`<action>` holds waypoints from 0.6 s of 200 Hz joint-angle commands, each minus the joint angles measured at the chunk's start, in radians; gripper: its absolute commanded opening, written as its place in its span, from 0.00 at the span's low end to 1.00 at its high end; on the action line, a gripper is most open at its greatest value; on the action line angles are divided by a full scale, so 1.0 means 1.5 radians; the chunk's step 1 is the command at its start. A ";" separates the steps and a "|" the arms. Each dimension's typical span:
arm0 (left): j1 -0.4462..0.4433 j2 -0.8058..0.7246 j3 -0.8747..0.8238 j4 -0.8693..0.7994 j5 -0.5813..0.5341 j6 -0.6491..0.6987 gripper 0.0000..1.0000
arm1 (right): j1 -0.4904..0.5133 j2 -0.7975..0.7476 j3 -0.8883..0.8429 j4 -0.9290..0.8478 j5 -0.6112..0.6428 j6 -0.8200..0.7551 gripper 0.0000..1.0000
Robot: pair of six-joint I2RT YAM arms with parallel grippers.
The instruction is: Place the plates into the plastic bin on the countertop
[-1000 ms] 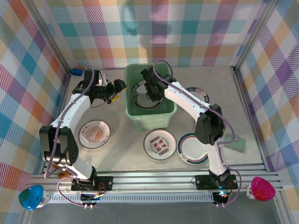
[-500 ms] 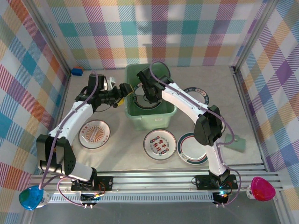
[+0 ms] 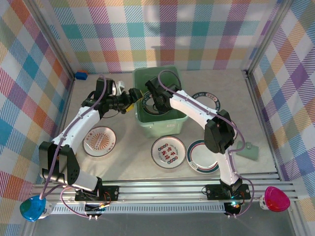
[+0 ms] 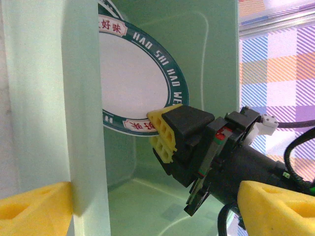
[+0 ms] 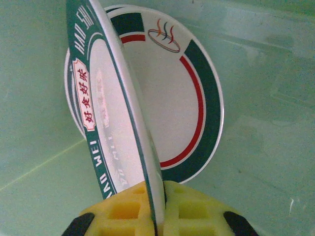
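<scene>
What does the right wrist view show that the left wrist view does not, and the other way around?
Right wrist view: a second plate, banded in red and dark green, lies flat on the bin floor beneath the held one.
Left wrist view: the open left gripper straddles the wall of the plastic bin, and the plaid wall stands beyond.
Both: the right gripper shut on the rim of the green-rimmed plate, held on edge inside the bin.
</scene>
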 commanded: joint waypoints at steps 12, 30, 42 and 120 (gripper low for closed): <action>0.020 -0.017 0.050 -0.054 -0.027 0.068 0.86 | -0.012 0.005 -0.006 0.022 0.002 0.023 0.00; 0.049 -0.009 0.077 -0.085 -0.034 0.096 0.86 | -0.014 0.010 -0.016 0.038 0.005 0.023 0.00; 0.066 -0.003 0.091 -0.096 -0.033 0.108 0.86 | -0.018 0.014 -0.025 0.053 0.005 0.022 0.00; 0.123 0.011 0.107 -0.146 -0.059 0.159 0.86 | -0.032 0.057 -0.031 0.093 -0.037 0.015 0.00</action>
